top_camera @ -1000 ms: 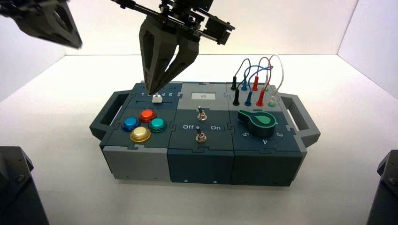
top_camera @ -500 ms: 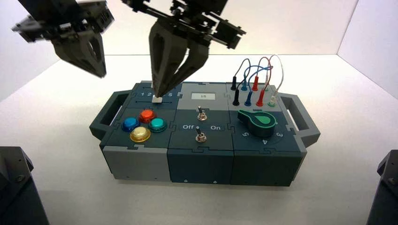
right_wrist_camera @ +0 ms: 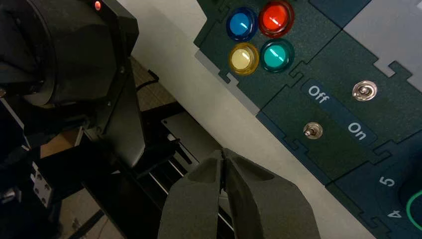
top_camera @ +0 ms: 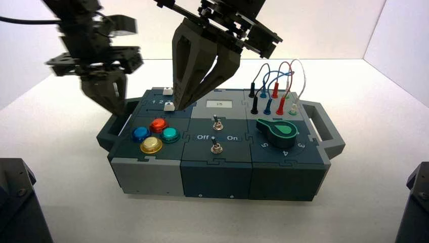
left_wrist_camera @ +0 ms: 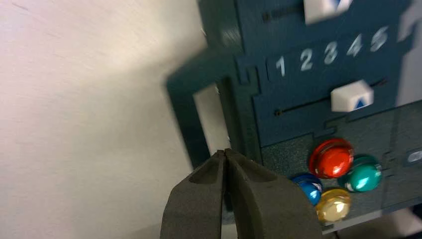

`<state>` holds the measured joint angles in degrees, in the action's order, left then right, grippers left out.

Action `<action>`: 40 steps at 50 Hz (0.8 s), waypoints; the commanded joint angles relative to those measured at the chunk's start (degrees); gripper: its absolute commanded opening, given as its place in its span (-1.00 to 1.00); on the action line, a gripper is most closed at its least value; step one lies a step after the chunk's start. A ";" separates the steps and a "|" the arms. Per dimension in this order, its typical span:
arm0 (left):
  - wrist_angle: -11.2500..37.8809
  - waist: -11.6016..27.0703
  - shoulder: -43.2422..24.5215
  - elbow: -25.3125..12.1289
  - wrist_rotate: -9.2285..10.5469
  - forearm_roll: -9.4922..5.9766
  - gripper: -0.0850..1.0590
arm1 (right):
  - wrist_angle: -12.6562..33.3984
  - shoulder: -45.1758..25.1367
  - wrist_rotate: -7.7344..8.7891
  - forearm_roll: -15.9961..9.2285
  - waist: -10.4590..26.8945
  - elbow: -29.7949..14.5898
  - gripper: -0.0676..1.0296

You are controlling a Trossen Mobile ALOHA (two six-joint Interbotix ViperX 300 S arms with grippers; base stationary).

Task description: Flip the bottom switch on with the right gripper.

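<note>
The right gripper [top_camera: 188, 104], fingertips together, hangs over the box's top; the left gripper [top_camera: 120, 110], likewise closed, is by its left handle [top_camera: 109, 132]; the right wrist view, unlike the left, shows the bottom toggle switch [right_wrist_camera: 313, 130] on the dark panel beside "Off" and "On" lettering [right_wrist_camera: 338, 112].

Four buttons [top_camera: 152, 145], two sliders [top_camera: 169, 107], two switches [top_camera: 216, 148], one knob [top_camera: 278, 132].
</note>
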<state>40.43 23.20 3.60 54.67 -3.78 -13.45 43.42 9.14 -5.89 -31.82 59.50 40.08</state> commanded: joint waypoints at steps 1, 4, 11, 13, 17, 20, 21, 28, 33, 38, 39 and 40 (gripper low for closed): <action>-0.53 1.05 -0.44 -1.58 0.09 0.00 -0.90 | -0.53 1.23 -0.18 -0.62 0.18 -0.79 -0.92; -0.53 1.05 -0.62 -1.67 0.09 0.09 -0.91 | -0.62 1.23 -0.18 -0.97 0.18 -0.70 -0.92; -0.53 1.05 -0.88 -1.76 0.09 0.09 -0.90 | -0.53 0.88 -0.18 -1.41 0.26 -0.53 -0.92; -0.53 1.05 -0.97 -1.76 0.09 0.09 -0.91 | -0.53 0.70 -0.18 -1.67 0.26 -0.26 -0.92; -0.62 1.05 -1.05 -1.76 0.18 0.18 -0.90 | -0.53 -0.35 -0.18 -2.72 0.26 0.79 -0.92; -0.62 1.05 -1.14 -1.76 0.18 0.18 -0.91 | -0.62 -1.49 -0.18 -3.25 0.26 1.41 -0.92; -0.62 1.05 -1.23 -1.76 0.18 0.18 -0.91 | -0.70 -2.02 -0.09 -3.34 0.26 1.58 -0.92; -0.62 1.05 -1.23 -1.76 0.18 0.18 -0.91 | -1.05 -4.57 -0.09 -3.52 0.26 1.49 -0.92; -0.62 1.05 -1.23 -1.85 0.18 0.35 -0.91 | -1.41 -6.15 -0.09 -3.52 0.18 0.62 -0.92; -0.62 1.05 -1.32 -1.85 0.09 0.44 -0.90 | -1.85 -8.17 -0.09 -3.52 0.09 -0.70 -0.92; -0.70 1.05 -1.32 -1.85 0.09 0.44 -0.91 | -1.85 -8.35 -0.09 -3.52 0.09 -0.88 -0.92; -0.70 1.05 -1.32 -1.76 0.18 0.44 -0.91 | -1.93 -8.61 -0.09 -3.52 0.09 -1.05 -0.92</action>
<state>39.90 24.08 1.76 54.05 -3.69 -13.10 41.92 0.70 -5.80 -34.89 59.50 41.31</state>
